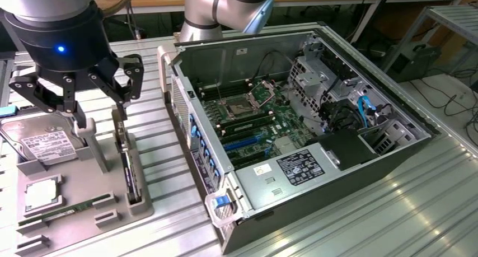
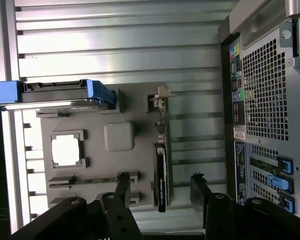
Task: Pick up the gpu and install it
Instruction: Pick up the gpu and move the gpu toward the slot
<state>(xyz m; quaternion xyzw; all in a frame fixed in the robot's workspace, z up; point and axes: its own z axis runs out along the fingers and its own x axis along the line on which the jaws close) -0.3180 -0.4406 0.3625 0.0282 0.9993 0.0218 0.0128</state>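
While gripper (image 1: 97, 108) hovers wide-jawed over gpu (image 1: 127, 164), hard drive (image 1: 43, 139) label illegible

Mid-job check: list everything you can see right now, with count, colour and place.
gpu: one, black, on edge in the holder, below the gripper
hard drive: one, silver, propped in the holder
processor: one, silver, holder pocket
memory stick: one, green, holder slot
holder: one, grey, on the table
computer case: one, dark, open, the exterior view's right
table: one, silver, slatted, under everything
gripper: one, black, open, above the gpu
arm: one, grey, behind the case
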